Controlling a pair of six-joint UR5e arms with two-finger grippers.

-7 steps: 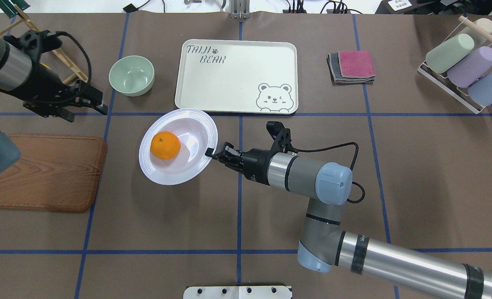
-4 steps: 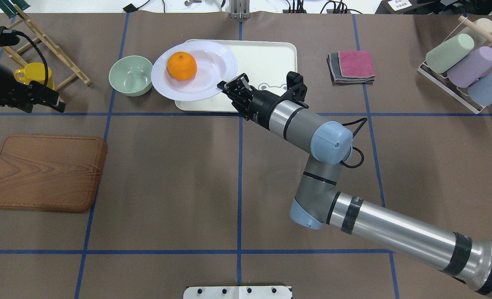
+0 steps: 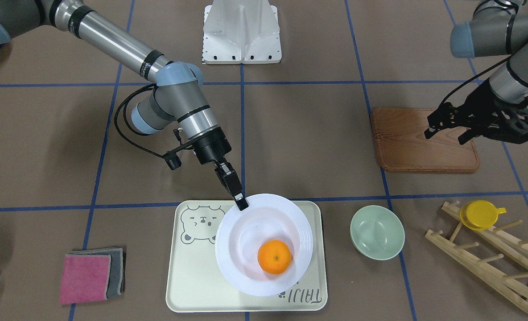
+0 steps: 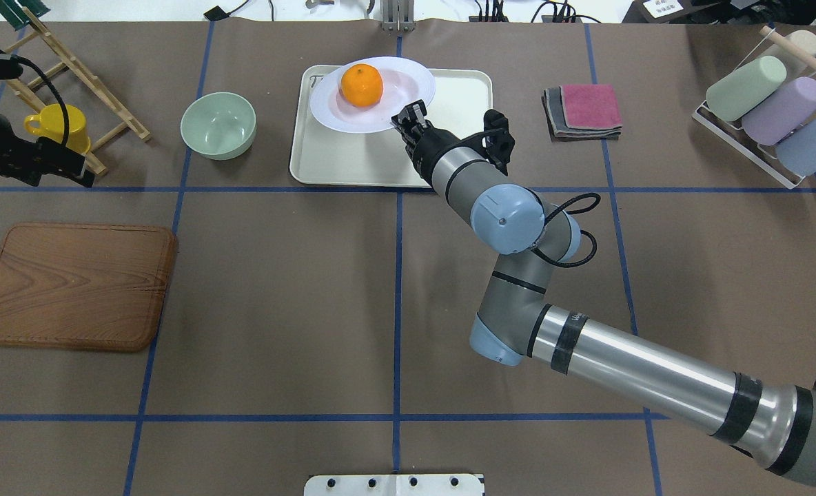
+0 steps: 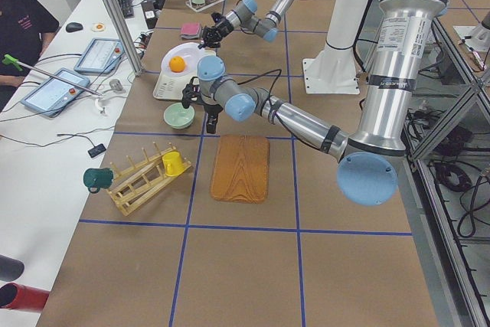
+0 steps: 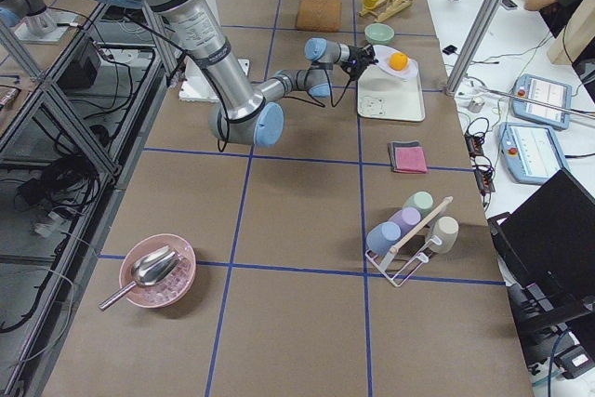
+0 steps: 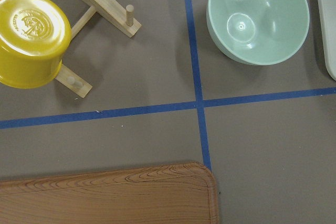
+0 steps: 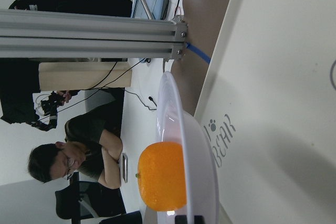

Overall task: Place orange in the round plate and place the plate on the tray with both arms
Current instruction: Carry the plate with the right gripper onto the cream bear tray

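Note:
The orange (image 3: 274,256) (image 4: 362,85) lies in the white round plate (image 3: 246,240) (image 4: 408,83). My right gripper (image 3: 241,205) (image 4: 402,124) is shut on the plate's near rim and holds it a little above the cream tray (image 3: 192,281) (image 4: 353,158). In the right wrist view the orange (image 8: 163,174) sits in the plate (image 8: 205,145), which casts a shadow on the tray (image 8: 283,77). My left gripper (image 3: 447,131) (image 4: 70,169) hangs open and empty far off at the table's left side, over the edge of the wooden board.
A pale-green bowl (image 4: 218,125) (image 7: 257,17) stands left of the tray. A yellow cup (image 4: 56,127) hangs on a wooden rack. A wooden board (image 4: 74,286), folded cloths (image 4: 584,110) and a rack of cups (image 4: 766,103) are also on the table.
My right gripper has carried the plate with the orange from the table's middle, away, to over the tray. The left arm has drawn back to the left.

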